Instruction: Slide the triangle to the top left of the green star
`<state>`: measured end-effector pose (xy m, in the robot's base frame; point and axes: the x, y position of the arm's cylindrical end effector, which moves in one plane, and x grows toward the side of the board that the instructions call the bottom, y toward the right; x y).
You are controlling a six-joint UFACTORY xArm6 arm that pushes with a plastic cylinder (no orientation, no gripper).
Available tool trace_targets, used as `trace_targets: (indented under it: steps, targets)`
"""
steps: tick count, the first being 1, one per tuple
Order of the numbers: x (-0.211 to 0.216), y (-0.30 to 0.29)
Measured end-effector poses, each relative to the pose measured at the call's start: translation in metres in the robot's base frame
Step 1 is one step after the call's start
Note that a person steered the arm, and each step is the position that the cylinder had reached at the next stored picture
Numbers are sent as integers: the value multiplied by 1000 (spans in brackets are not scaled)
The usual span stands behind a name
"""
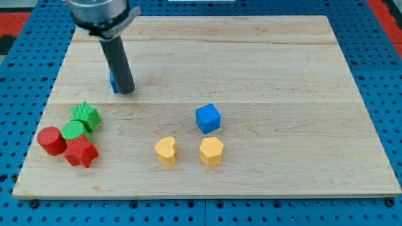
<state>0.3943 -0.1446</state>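
Your rod, tilted slightly, comes down from view's top left; my tip on board, no pincer fitted, nothing clenched. Blue block touches rod's left side, mostly hidden, shape unclear; likely your triangle. Green star below, toward view's bottom left, touching green cylinder. Arm body cut off at top edge.

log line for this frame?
my tip | touching blue triangle, mostly hidden behind rod | green star below-left | not yet placed
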Motion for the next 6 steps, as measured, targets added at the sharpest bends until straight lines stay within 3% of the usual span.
trace_targets:
  steps: [3,4,5,6]
  targets:
    - [-53,-9]
    - [-46,-38]
    - [-45,7]
    - [-18,28]
